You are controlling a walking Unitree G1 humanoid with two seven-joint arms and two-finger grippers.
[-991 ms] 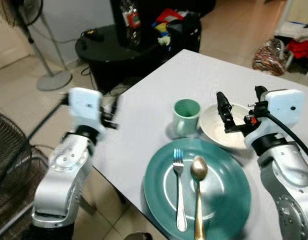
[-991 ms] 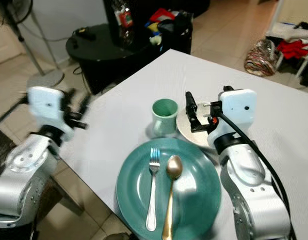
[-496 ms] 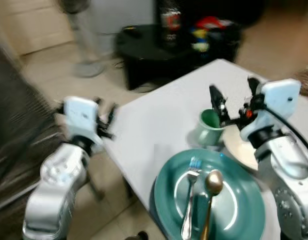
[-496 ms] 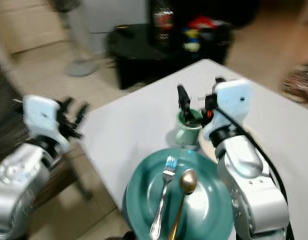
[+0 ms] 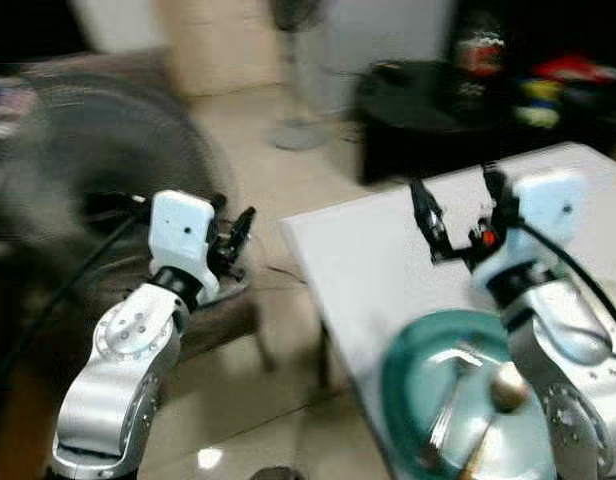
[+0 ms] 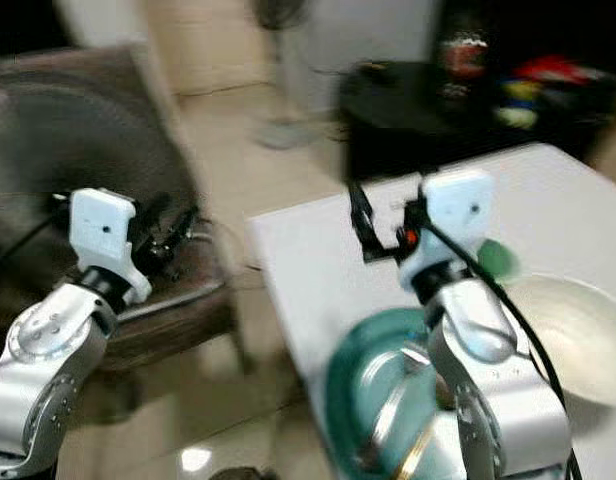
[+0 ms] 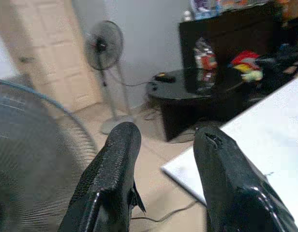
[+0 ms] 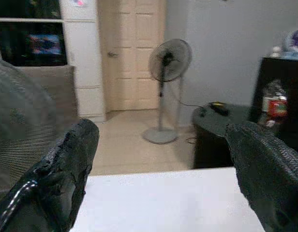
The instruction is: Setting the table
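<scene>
The picture is blurred. A teal plate (image 5: 428, 385) with a fork (image 5: 450, 408) and a spoon (image 5: 506, 385) lies near the white table's (image 5: 363, 255) front edge. Beside it stand a white bowl (image 6: 578, 335) and a green cup (image 6: 498, 260), the cup half hidden behind my right arm. My right gripper (image 5: 458, 205) hovers open and empty over the table, above the plate's far side. My left gripper (image 5: 233, 232) hangs open off the table's left corner, over the floor. Both wrist views show spread fingers (image 7: 121, 145) (image 8: 79, 142) with nothing between them.
A dark mesh fan and a brown chair stand left of the table. Behind are a standing fan (image 8: 169, 60), a low black table (image 5: 428, 95) with a bottle (image 8: 272, 104), and a white door (image 8: 134, 48). Tiled floor (image 5: 278, 400) lies between.
The camera has swung left, so the table and dishes shifted right and the chair came into view. My right gripper now hangs past the bowl and cup, over the table's left part.
</scene>
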